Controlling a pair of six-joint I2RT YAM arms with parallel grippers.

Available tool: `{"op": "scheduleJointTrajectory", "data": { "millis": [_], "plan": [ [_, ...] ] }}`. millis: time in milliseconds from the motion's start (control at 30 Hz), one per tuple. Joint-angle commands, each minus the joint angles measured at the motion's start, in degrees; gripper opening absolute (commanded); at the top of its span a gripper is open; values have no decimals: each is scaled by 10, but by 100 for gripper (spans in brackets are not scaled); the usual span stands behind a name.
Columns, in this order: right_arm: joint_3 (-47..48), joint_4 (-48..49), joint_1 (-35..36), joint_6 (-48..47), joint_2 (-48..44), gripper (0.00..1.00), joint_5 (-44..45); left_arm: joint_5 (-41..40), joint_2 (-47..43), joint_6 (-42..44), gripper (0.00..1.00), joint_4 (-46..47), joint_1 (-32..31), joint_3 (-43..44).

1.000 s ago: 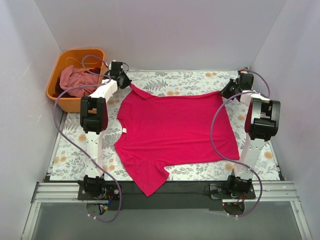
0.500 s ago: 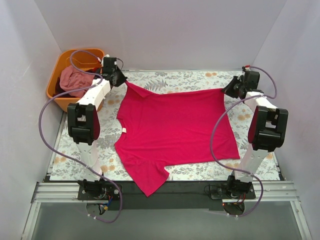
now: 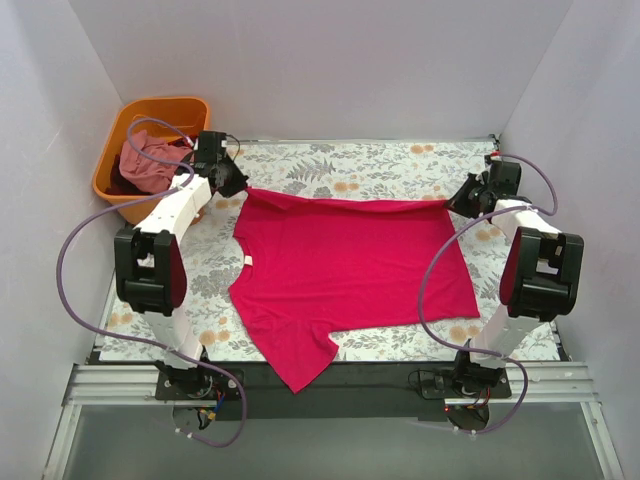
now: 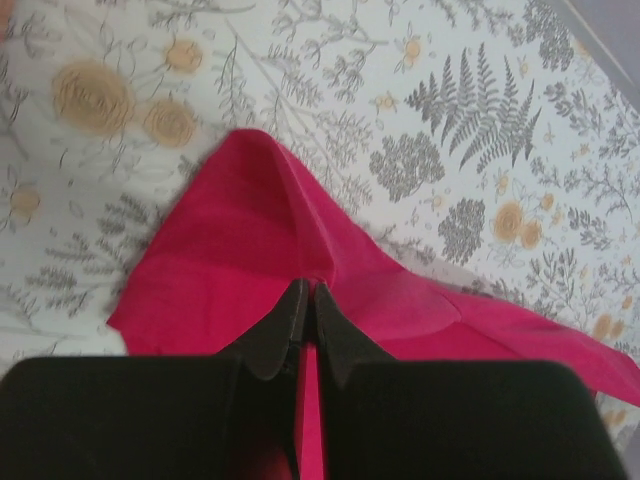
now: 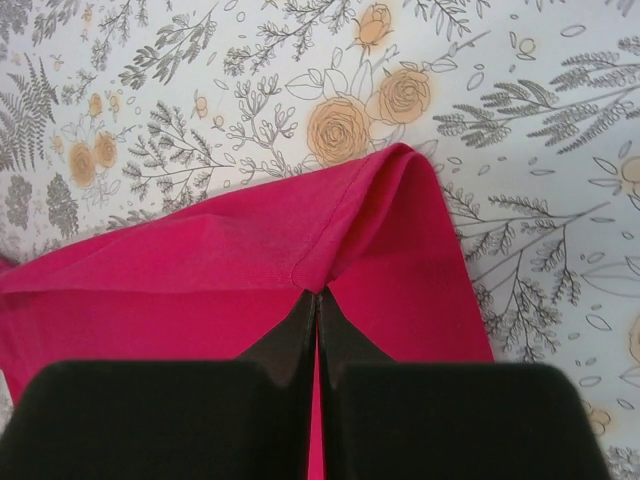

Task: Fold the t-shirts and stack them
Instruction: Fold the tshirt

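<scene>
My left end effector (image 4: 305, 292) is clenched on the far-left corner of the crimson shirt (image 3: 350, 270). My right end effector (image 5: 317, 296) is clenched on its far-right corner. The edge between them is raised and turned a little toward me. The rest of that shirt lies flat on the floral worktop (image 3: 400, 160), with one sleeve over the near edge. The paler shirt (image 3: 148, 165) sits crumpled in the orange basket (image 3: 165, 105) at far left.

1. Crimson-pink t-shirt (image 3: 350, 265): spread mostly flat on floral table (image 3: 330, 165), white neck label (image 3: 248, 261) at left, one sleeve overhanging near edge, far edge raised in a taut line.
2. Dusty-pink t-shirt (image 3: 150, 165): crumpled heap inside orange basket (image 3: 165, 103), far left.
</scene>
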Motion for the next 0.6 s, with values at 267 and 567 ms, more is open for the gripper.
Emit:
{"op": "scheduleJointTrajectory", "data": {
  "millis": [267, 567],
  "plan": [
    [-68, -19, -21, -5, -62, 1, 41, 14, -171, -40, 0, -31, 0, -158],
    [-84, -20, -27, -12, -59, 1, 52, 28, -234, -74, 0, -33, 0, -237]
  ]
}}
